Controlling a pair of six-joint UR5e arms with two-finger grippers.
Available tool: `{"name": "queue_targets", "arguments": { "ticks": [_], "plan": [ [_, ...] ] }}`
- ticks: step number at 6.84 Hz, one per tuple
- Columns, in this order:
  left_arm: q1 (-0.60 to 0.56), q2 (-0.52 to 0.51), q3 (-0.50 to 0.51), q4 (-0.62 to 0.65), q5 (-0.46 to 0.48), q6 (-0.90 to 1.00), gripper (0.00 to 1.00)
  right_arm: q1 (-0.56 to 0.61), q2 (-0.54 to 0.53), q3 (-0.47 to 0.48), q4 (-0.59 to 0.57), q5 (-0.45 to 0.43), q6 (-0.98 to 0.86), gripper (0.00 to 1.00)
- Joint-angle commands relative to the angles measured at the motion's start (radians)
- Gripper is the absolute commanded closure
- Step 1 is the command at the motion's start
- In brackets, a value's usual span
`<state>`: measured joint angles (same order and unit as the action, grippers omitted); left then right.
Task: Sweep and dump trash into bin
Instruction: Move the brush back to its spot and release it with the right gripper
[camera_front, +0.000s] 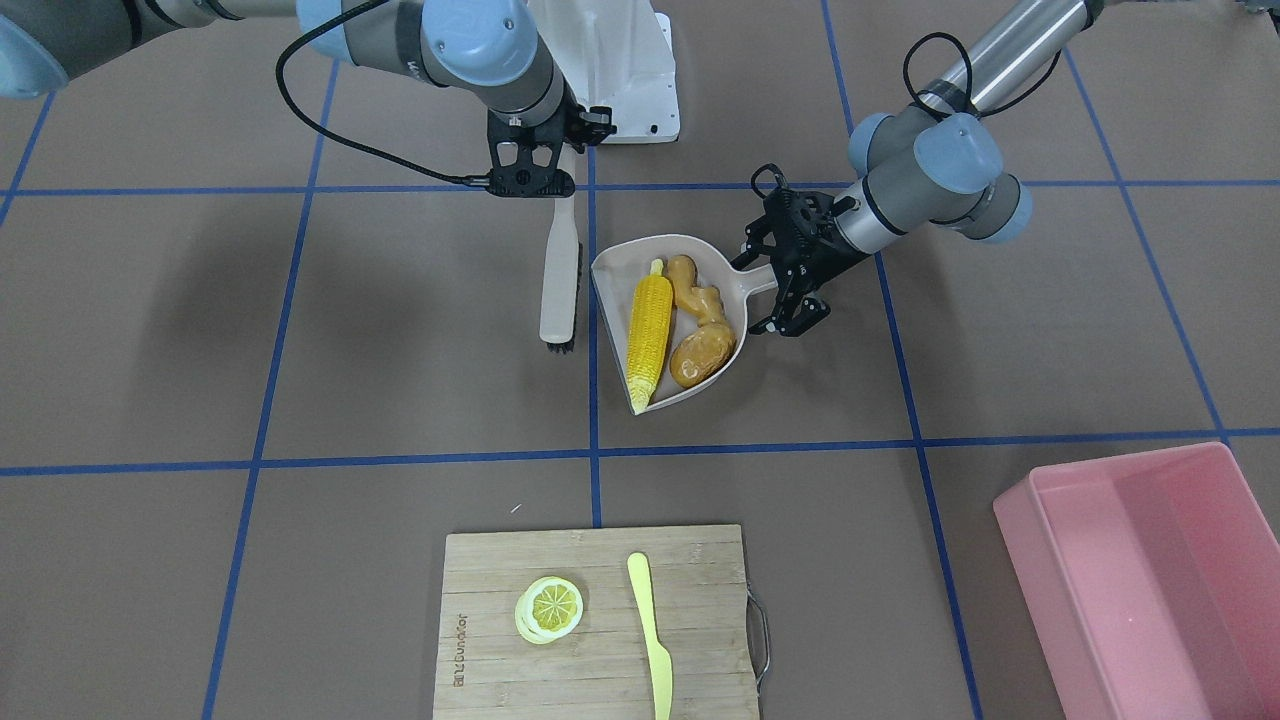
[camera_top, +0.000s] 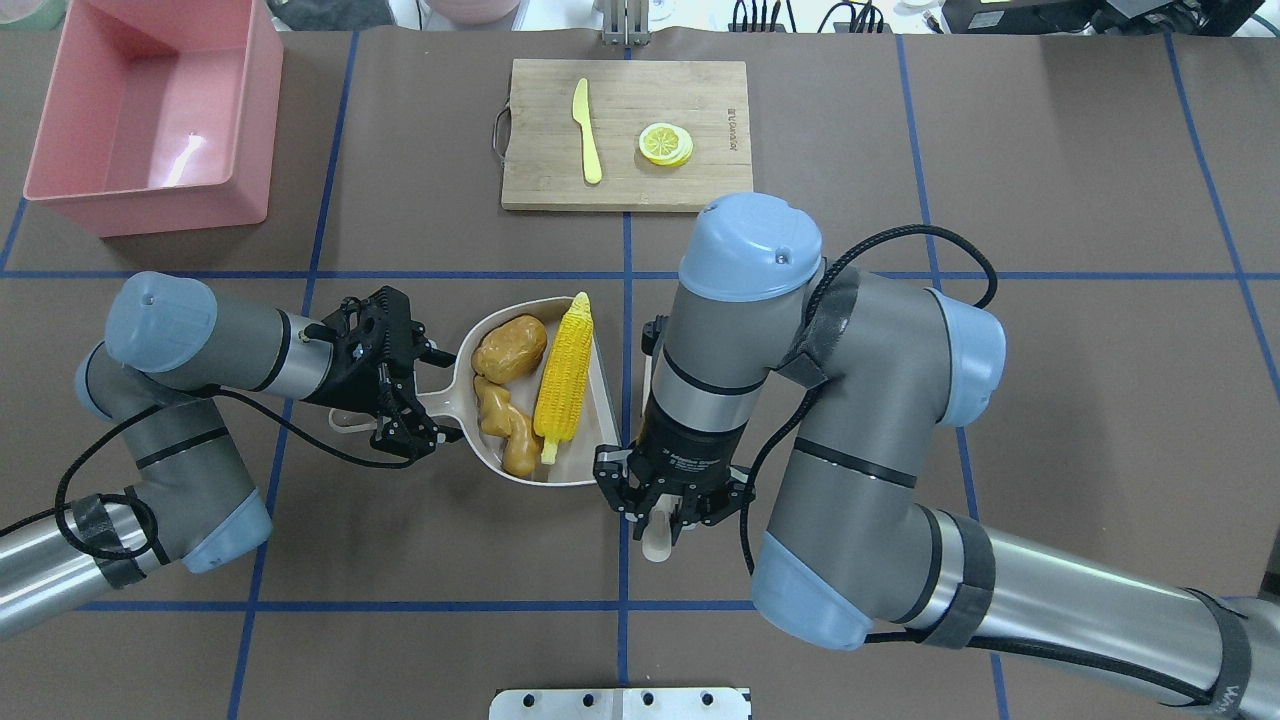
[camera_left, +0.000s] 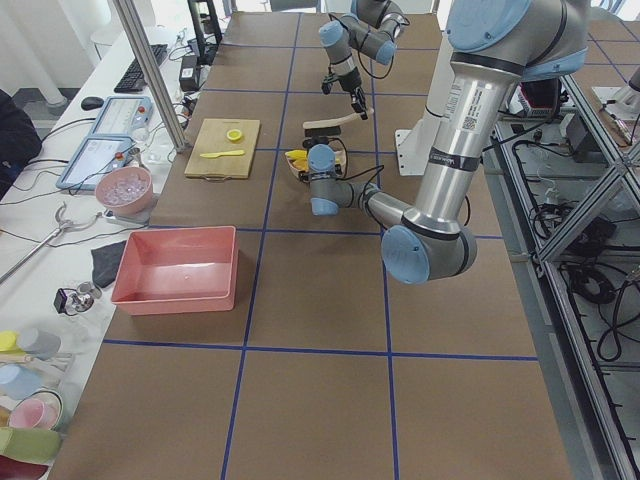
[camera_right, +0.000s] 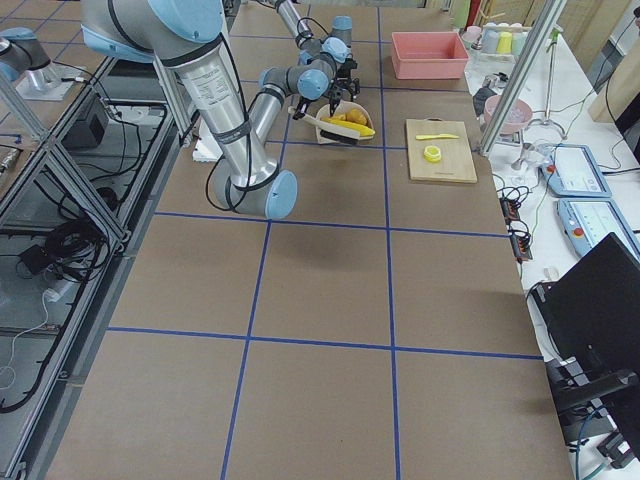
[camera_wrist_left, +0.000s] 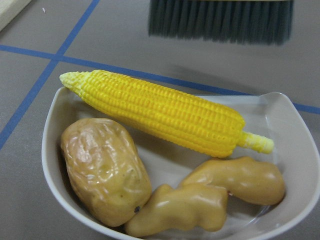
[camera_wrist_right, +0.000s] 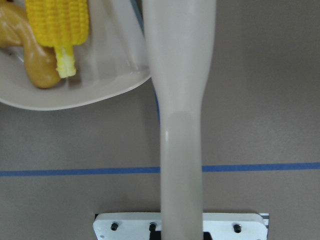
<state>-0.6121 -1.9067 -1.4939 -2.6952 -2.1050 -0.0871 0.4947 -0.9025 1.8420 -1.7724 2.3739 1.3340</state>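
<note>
A wooden cutting board (camera_front: 480, 570) is seen at the lower centre of the front-facing view, on the brown table (camera_front: 150, 330) marked with blue tape lines. A lemon slice (camera_front: 549, 608) and a yellow knife (camera_front: 650, 640) are laid apart on it. Near the frame's centre, a beige brush (camera_front: 560, 275) is seen just left of a beige dustpan (camera_front: 615, 300). A white plate (camera_front: 630, 70) is set at the top.
</note>
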Motion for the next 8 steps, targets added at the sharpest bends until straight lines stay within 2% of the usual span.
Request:
{"name": "queue_targets", "arguments": {
  "ticks": [1,2,4,5,6,8],
  "plan": [
    [0.000,0.002,0.001,0.000,-0.001,0.001,0.02,0.056,-0.137,0.121,-0.031,-0.016,-0.063,1.00],
    [0.000,0.002,0.003,-0.002,0.000,0.000,0.02,0.082,-0.180,0.172,-0.103,-0.054,-0.123,1.00],
    [0.000,0.003,0.001,-0.002,0.000,-0.002,0.05,0.148,-0.364,0.287,-0.128,-0.087,-0.260,1.00],
    [0.000,0.005,-0.003,-0.002,0.000,-0.005,0.15,0.172,-0.478,0.330,-0.118,-0.090,-0.339,1.00],
    [0.000,0.009,-0.006,-0.003,0.000,-0.019,0.32,0.227,-0.612,0.376,-0.113,-0.093,-0.466,1.00],
    [0.000,0.014,-0.016,-0.005,0.000,-0.023,0.65,0.335,-0.868,0.387,0.081,-0.087,-0.597,1.00]
  ]
}}
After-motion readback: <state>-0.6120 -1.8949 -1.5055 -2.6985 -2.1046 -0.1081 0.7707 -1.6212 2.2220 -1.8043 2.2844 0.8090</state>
